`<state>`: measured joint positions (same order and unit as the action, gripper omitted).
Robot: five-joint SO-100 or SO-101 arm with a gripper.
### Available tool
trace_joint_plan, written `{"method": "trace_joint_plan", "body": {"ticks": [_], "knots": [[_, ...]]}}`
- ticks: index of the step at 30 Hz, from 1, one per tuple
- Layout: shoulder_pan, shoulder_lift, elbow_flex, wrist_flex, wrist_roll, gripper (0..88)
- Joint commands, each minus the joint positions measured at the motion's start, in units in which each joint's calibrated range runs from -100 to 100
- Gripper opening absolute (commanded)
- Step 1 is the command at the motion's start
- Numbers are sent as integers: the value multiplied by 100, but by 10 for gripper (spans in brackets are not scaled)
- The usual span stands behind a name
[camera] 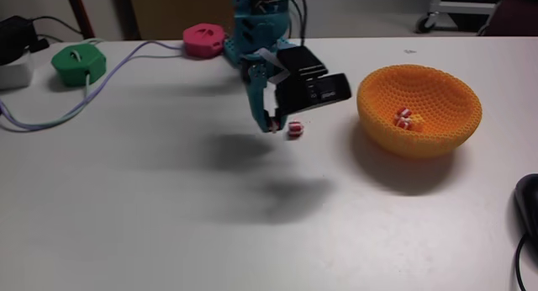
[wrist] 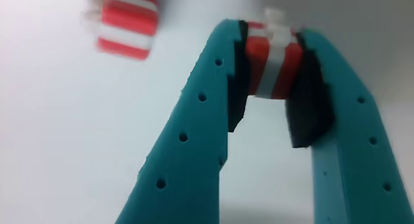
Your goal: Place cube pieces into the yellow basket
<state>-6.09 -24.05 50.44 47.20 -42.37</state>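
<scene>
In the wrist view my teal gripper point(wrist: 270, 35) is shut on a red-and-white striped cube piece point(wrist: 272, 65), pinched between its black pads. A second striped cube piece point(wrist: 126, 26) lies on the white table to the upper left of the fingers. The fixed view has the gripper point(camera: 271, 124) pointing down just above the table, with that loose cube piece point(camera: 295, 129) right beside it. The yellow basket point(camera: 420, 146) sits to the right, a hand's width from the gripper. Inside it lie a striped cube piece point(camera: 403, 118) and a yellow one point(camera: 416, 121).
A green housing point(camera: 79, 62) and a pink housing point(camera: 203, 39) lie at the back left, joined by a pale cable point(camera: 101, 85). A dark object point(camera: 528, 203) pokes in at the right edge. Open white tabletop point(camera: 168, 215) stretches in front.
</scene>
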Motion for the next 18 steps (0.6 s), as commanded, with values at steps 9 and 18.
{"method": "trace_joint_plan", "body": {"ticks": [9, 18], "knots": [[-3659, 218, -3239, 1935, -786, 0], [-4405, 928, -3200, 1006, -737, 506]]}}
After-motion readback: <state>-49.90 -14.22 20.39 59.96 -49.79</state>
